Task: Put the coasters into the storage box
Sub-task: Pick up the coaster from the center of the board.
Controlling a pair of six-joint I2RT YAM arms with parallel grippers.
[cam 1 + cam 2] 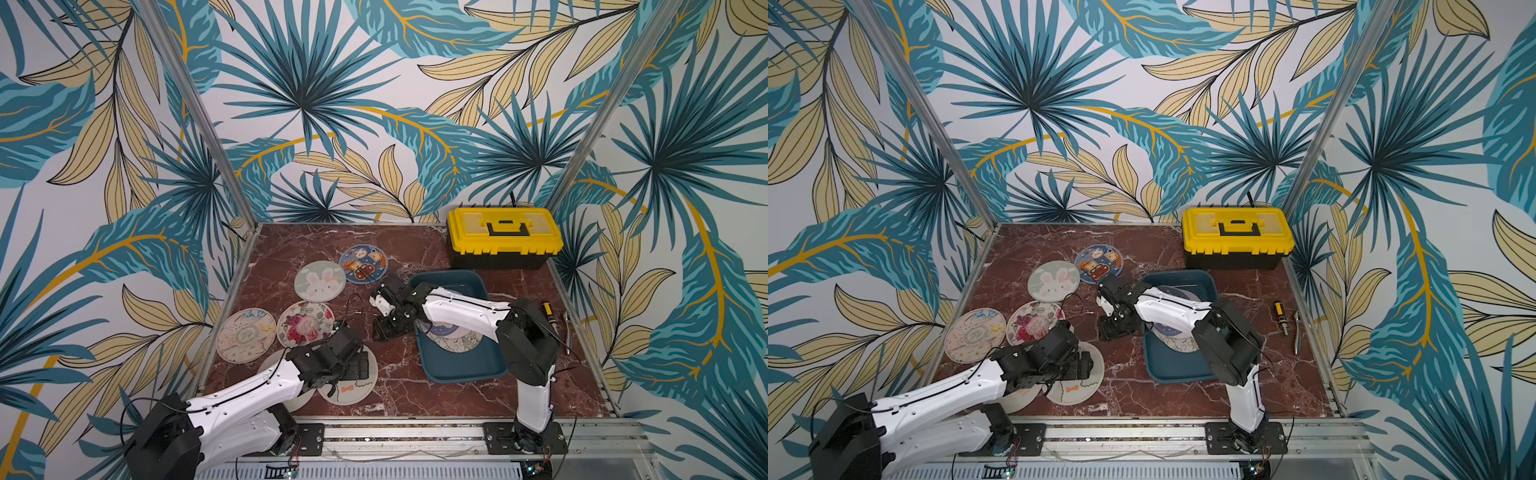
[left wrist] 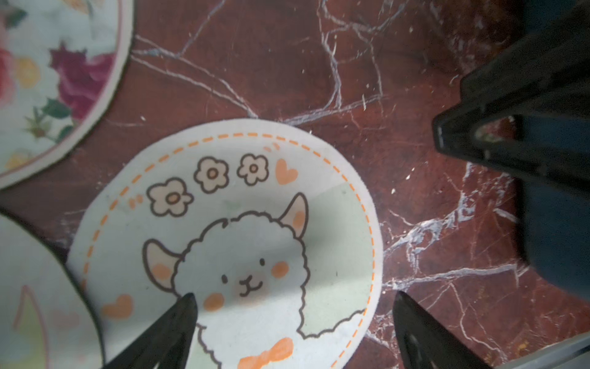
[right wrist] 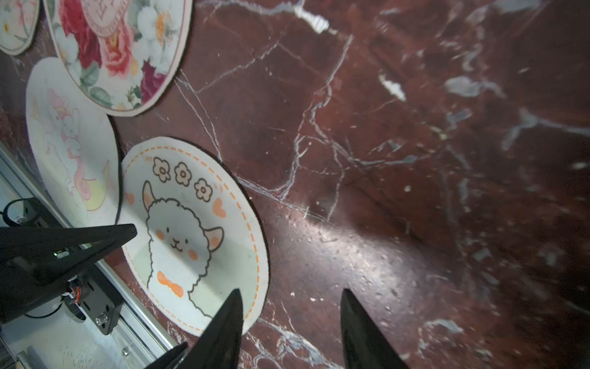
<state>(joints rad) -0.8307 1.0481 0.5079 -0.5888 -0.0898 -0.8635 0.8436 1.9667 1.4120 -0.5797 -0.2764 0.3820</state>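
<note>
Several round coasters lie on the marble table: a blue one (image 1: pixel 363 263), a bunny one (image 1: pixel 320 281), a floral one (image 1: pixel 305 323), a pale one (image 1: pixel 246 335) and an alpaca one (image 1: pixel 353 390) (image 2: pixel 223 223) (image 3: pixel 191 230). More coasters (image 1: pixel 455 338) lie inside the teal storage box (image 1: pixel 465 370) (image 1: pixel 1183 370). My left gripper (image 2: pixel 295 294) (image 1: pixel 357 365) hovers open above the alpaca coaster, one fingertip over it, the other over marble past its edge. My right gripper (image 3: pixel 292 291) (image 1: pixel 380 332) hangs over bare marble left of the box, jaws apart with nothing between them.
A yellow-lidded black toolbox (image 1: pixel 505 237) stands at the back right. A small screwdriver (image 1: pixel 1281 318) and a metal tool (image 1: pixel 1298 332) lie by the right edge. A unicorn coaster (image 3: pixel 70 143) sits partly under the left arm. The two grippers are close together.
</note>
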